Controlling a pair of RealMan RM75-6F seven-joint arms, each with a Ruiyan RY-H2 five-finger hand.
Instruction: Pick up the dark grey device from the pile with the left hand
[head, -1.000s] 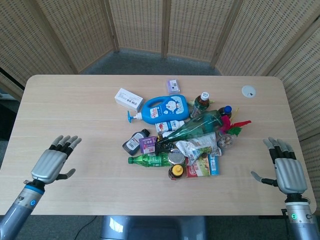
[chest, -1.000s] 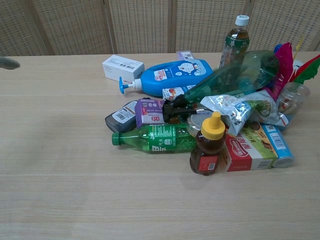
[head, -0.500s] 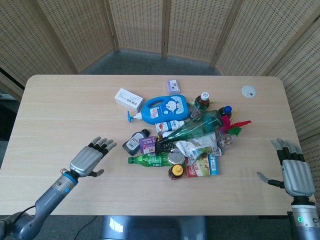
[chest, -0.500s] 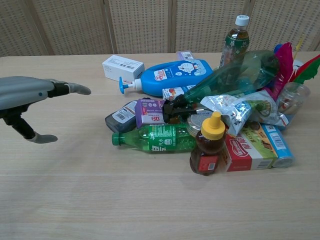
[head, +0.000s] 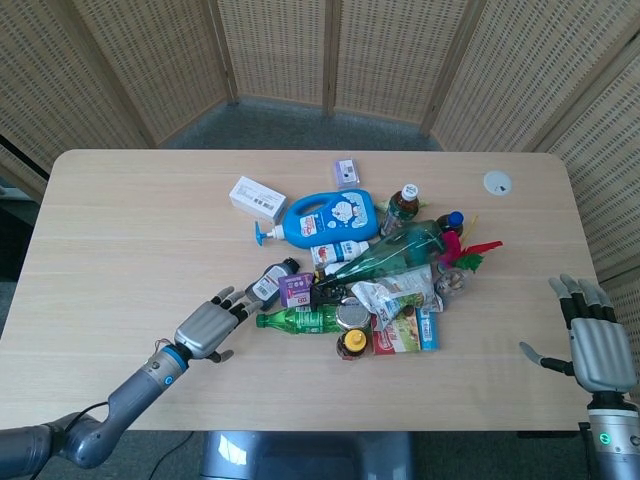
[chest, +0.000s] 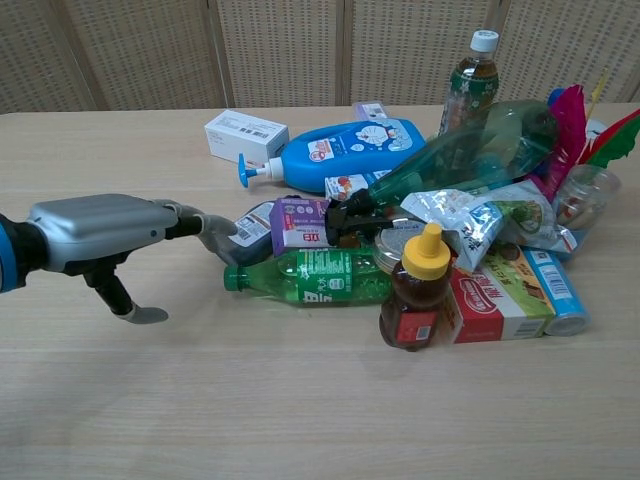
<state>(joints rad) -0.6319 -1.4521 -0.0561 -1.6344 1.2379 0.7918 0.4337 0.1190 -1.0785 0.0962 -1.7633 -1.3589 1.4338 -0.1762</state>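
Woven screens stand behind a light wooden table (head: 120, 230) that carries a pile of bottles and packets near its middle. The dark grey device (head: 268, 283) lies at the left edge of the pile, touching the green bottle (head: 300, 320). The left hand (head: 208, 326) is flat, its fingers (chest: 205, 228) spread wide and empty, with tips just beside the device. It should close from above without pushing the bottle. The right hand (head: 598, 345) rests open near the right edge.
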